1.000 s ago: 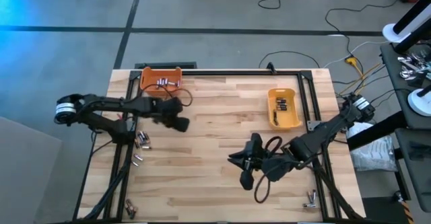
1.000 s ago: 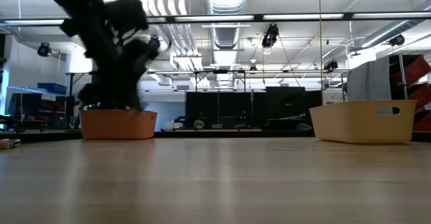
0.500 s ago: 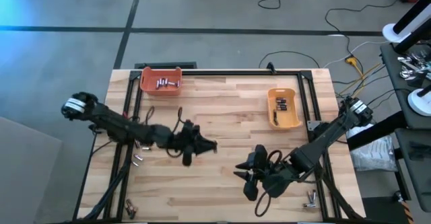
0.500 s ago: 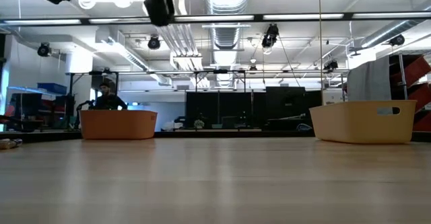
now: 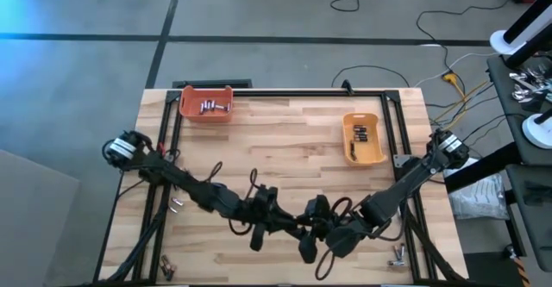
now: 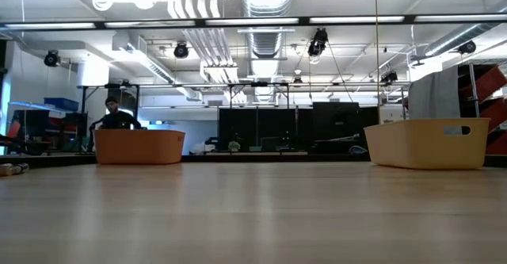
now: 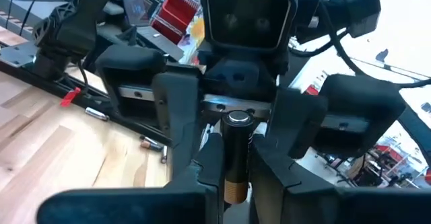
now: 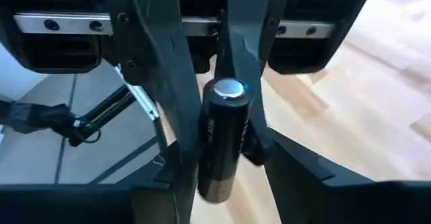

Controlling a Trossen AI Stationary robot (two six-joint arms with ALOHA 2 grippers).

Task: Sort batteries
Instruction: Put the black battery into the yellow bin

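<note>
My left gripper (image 5: 278, 220) and my right gripper (image 5: 307, 228) meet tip to tip over the near middle of the table. Between them is one dark battery (image 8: 225, 136) with a silvery cap and a copper-coloured lower end (image 7: 234, 187). The left gripper (image 7: 236, 162) is shut on it. The right gripper (image 8: 229, 178) is open, its fingers (image 7: 176, 113) standing wider on either side of the battery; I cannot tell whether they touch it. The orange bin (image 5: 207, 103) holds silvery batteries and the yellow bin (image 5: 363, 138) holds dark ones. My left gripper pinches the battery between its two fingers (image 8: 250, 69), about the middle of the barrel (image 7: 236, 150). The fingers lie across the battery, coming from the table's left. The battery stands roughly upright, silvery cap (image 8: 227, 88) up, lifted clear of the table.
Loose batteries lie by the left edge (image 5: 176, 205), at the near left corner (image 5: 164, 264) and at the near right corner (image 5: 397, 254). In the low view both bins (image 6: 139, 147) (image 6: 428, 143) stand at the far side, and a person (image 6: 119, 118) is behind the orange one.
My left gripper has travelled from beside the orange bin toward the near edge and the right, ending up facing the right gripper. The right gripper has shifted slightly toward the near edge and the left, meeting it.
</note>
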